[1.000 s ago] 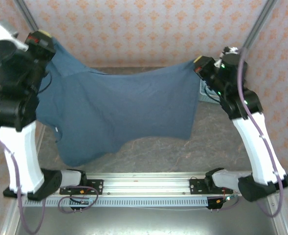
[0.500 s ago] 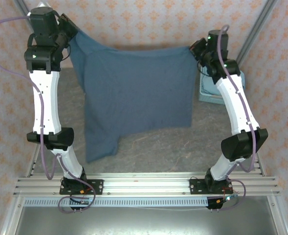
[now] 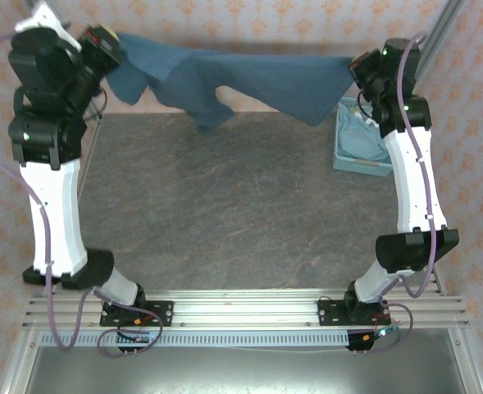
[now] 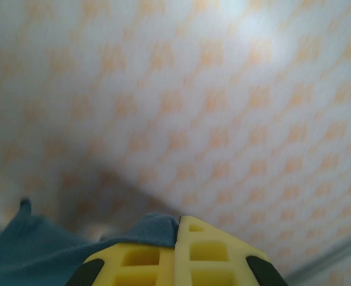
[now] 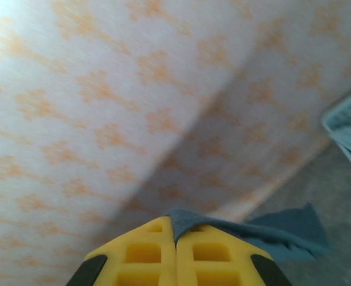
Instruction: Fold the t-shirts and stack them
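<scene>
At the far left of the top view, the left arm stands tall and its left gripper [image 3: 108, 45] is lifted close to the patterned wall [image 3: 249, 20]. The yellow fingers [image 4: 139, 256] are pressed together in the left wrist view, with a small edge of blue cloth caught between them, so this gripper is closed on the dark slate-blue t-shirt [image 3: 249, 70].

From there the shirt goes to the right like a long band, hanging in the air along the far edge of the grey table [image 3: 225, 205]. Close to the left gripper the cloth is bunched. A little more to the right one narrow flap hangs down (a sleeve or a corner, I cannot tell which). Further right a wider, pointed part of the shirt hangs low. Whether these low parts touch the table, I cannot tell.

The other end of the shirt is at the right gripper [image 3: 357, 64], which is also raised near the wall. In the right wrist view its two yellow fingers [image 5: 214, 259] meet on a thin fold of the same blue cloth, which spreads out to the right of them. This gripper is closed on the shirt as well.

At the far right, on the table just beside the right arm, stands the light blue basket [image 3: 362, 168]. Inside it lies lighter blue-teal cloth [image 3: 360, 135].
</scene>
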Controlling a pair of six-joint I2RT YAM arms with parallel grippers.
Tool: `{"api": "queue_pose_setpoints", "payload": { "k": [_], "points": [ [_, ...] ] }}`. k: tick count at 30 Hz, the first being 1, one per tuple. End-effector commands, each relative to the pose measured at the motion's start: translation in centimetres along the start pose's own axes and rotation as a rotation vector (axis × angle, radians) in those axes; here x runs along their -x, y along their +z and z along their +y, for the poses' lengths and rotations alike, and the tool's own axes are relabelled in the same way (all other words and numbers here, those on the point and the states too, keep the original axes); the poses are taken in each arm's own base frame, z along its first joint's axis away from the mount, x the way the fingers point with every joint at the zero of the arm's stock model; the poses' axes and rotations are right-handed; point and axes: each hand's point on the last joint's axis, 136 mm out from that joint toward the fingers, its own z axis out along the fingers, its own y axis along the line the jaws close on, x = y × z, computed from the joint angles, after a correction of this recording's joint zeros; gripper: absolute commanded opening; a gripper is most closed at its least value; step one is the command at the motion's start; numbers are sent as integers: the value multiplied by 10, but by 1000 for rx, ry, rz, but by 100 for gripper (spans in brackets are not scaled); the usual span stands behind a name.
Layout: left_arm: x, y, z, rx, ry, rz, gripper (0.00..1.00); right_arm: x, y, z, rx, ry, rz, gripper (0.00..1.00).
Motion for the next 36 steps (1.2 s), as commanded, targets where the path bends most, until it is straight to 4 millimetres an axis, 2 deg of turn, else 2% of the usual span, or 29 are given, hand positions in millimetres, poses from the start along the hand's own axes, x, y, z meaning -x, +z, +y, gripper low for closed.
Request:
{"api": "queue_pose_setpoints", "payload": {
  "k": [1, 5, 8, 9, 11, 14, 17, 20, 24, 27, 30, 31, 33, 36],
  "points": [
    [-83, -5, 70, 232, 23, 159, 0, -36, -1, -62, -160, 23, 60, 0],
    [-198, -30, 155, 425, -43, 361, 0, -108, -4, -151, -360, 30, 182, 0],
    [-264, -56, 201, 546, -83, 484, 0, -157, -17, -208, -499, 10, 271, 0],
    [-280, -69, 216, 601, -92, 509, 0, -169, -23, -222, -536, 4, 297, 0],
    [-299, -94, 243, 718, -108, 536, 0, -189, -34, -241, -605, -17, 348, 0],
    [-313, -115, 258, 768, -134, 536, 0, -213, -51, -255, -685, -62, 409, 0],
    [-306, -122, 258, 769, -141, 509, 0, -223, -69, -258, -729, -95, 420, 0],
    [-277, -118, 243, 721, -106, 414, 0, -215, -80, -243, -688, -105, 363, 0],
    [-242, -90, 218, 648, -57, 311, 0, -199, -71, -215, -599, -100, 309, 0],
    [-234, -51, 200, 645, -5, 316, 0, -193, -42, -192, -540, -121, 313, 0],
    [-232, 4, 190, 657, -6, 377, 0, -182, 2, -174, -488, -97, 332, 0],
    [-226, 26, 186, 644, -10, 379, 0, -171, 19, -166, -464, -88, 314, 0],
    [-205, 68, 175, 607, -17, 356, 0, -146, 50, -147, -396, -57, 278, 0],
    [-147, 120, 145, 527, -12, 264, 0, -93, 85, -104, -274, -4, 200, 0]
  ]
}}
